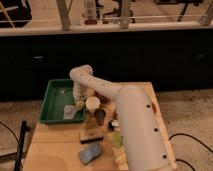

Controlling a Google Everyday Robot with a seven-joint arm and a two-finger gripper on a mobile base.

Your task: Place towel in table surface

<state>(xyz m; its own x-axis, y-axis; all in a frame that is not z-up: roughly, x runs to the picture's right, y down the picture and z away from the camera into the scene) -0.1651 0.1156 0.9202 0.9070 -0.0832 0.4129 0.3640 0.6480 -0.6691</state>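
Note:
A pale crumpled towel [69, 112] lies in the right front part of the green tray [51, 102] at the left of the wooden table [55, 147]. My white arm reaches from the lower right, bends at the elbow and points down. The gripper [76, 103] hangs over the tray's right edge, right above or at the towel. I cannot tell whether it touches the towel.
Right of the tray stand a white cup [92, 104] and a dark cup [100, 118]. In front of them lie a brown block [90, 134], a grey-blue flat pack [90, 153] and a green item [117, 138]. A dark counter wall runs behind the table.

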